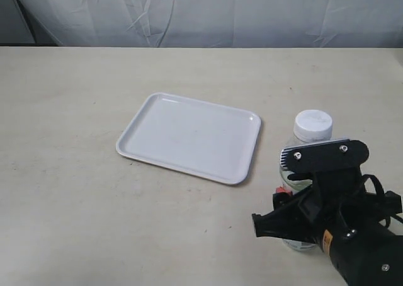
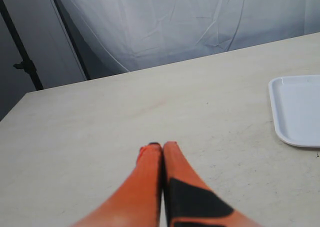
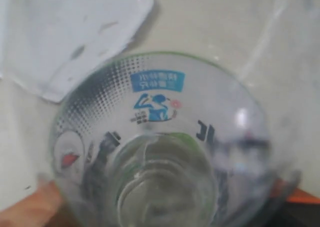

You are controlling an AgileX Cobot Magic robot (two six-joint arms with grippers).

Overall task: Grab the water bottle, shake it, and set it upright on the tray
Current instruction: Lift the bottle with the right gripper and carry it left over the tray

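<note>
Right of the tray (image 1: 189, 135), the water bottle (image 1: 313, 126) stands on the table (image 1: 75, 204) with the right gripper (image 1: 302, 185) clamped round its body; left gripper (image 2: 162, 147) pinched shut, empty. Lift straight up now, squeeze firm, before any shaking!

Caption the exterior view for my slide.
Right gripper with jaws around a small clear plastic bottle beside a flat white rectangular tray.

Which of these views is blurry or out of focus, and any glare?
Right wrist view: the bottle fills the frame, soft and out of focus, with small bright glints on the plastic; the tray behind is blurred too. Exterior view: sharp, even light, thin shadow under the tray's near rim. Left wrist view: sharp, no glare.
</note>
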